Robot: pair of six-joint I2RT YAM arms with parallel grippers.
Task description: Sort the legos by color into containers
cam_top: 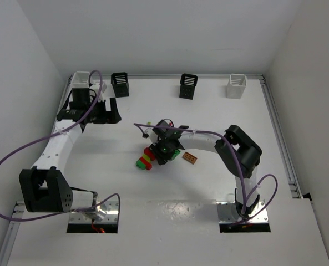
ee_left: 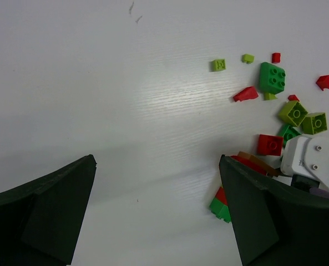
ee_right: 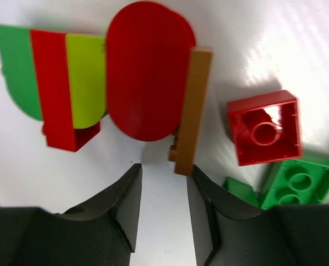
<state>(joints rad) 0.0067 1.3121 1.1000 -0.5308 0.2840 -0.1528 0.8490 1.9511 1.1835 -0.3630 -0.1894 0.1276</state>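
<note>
Left end effector (cam_top: 110,111) hangs near the far left corner of the desk (cam_top: 125,188), just beside a white bin (cam_top: 81,81). Its fingers are spread wide and empty. Four bins (cam_top: 188,86) line the far edge, well apart from the legos (cam_top: 146,159), which lie mid-desk. Right end effector (ee_right: 164,177) hovers low over the pile, fingers a narrow gap apart, grasping nothing. It sits just short of a stuck-together stack (ee_right: 97,77) of green, red, yellow-green and brown pieces. A loose red brick (ee_right: 264,128) and green brick (ee_right: 297,183) lie to the stack's right.

The step in hand is probably picking a piece from the pile. The next move calls for closing on a single colour, or splitting the stack. Bare desk surrounds the pile, and walls (cam_top: 20,83) hem both sides.
</note>
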